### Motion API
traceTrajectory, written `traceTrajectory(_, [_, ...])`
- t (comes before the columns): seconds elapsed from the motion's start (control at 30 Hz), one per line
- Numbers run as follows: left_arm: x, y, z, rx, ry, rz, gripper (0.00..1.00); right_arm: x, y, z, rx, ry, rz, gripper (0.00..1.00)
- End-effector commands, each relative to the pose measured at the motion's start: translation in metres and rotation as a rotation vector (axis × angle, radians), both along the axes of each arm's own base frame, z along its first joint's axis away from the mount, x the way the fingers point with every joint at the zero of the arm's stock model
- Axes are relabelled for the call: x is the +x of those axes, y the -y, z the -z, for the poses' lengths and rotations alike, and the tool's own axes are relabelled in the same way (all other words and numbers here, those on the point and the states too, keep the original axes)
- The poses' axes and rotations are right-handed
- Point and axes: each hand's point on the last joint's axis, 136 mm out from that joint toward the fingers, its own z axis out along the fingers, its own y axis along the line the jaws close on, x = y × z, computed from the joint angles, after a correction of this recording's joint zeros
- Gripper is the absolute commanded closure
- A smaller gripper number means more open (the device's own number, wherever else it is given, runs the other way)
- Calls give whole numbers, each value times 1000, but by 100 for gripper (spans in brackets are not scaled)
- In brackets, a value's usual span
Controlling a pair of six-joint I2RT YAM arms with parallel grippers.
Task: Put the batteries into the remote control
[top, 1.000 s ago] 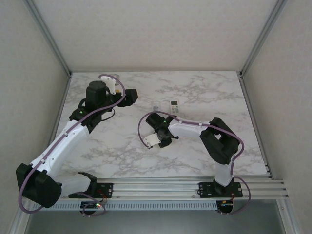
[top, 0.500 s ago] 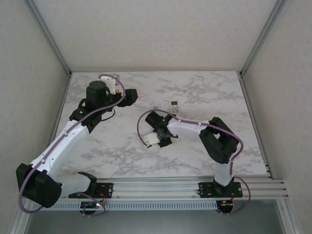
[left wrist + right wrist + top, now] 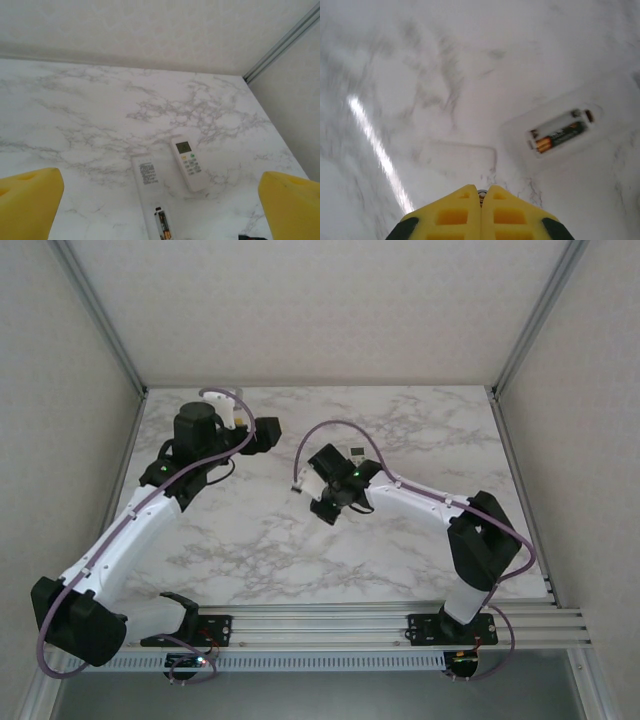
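Landmark: long white plastic remote (image 3: 146, 175), face down on the grey-white marble table (image 3: 75, 125), back open.
Done: 1 small dark battery with an orange end (image 3: 559, 136) sitting in that remote's slot.
Left to do: other half of the slot looks bare, so probably 1 more battery.
Right gripper (image 3: 481, 192): near that remote, fingers squeezed tight; tiny round bit between the tips, maybe a battery, cannot tell.
Left gripper (image 3: 160, 177): spread wide, holding nothing, facing that remote.
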Motion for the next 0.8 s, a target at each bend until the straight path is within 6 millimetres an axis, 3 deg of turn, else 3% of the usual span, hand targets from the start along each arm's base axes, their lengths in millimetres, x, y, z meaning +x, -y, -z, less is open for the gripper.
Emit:
traceTrajectory(0.0, [3,0,-18,-13,34,-13,0,37,-15,-28,209,-73,433,100])
traceTrajectory(0.2, [0,4,-7,-11,13,7,0,80,-11,-16,226,-59,725,100])
traceTrajectory(0.4, [-7,0,-8,36,41,24,0,102,-12,-2,204,-76,852,100])
traceTrajectory(0.53, [-9,-2,-14,61,71,24,0,110,-5,14,191,-109,945,100])
traceTrajectory(0.77, [-9,-6,-12,96,75,14,0,105,-5,44,165,-156,981,100])
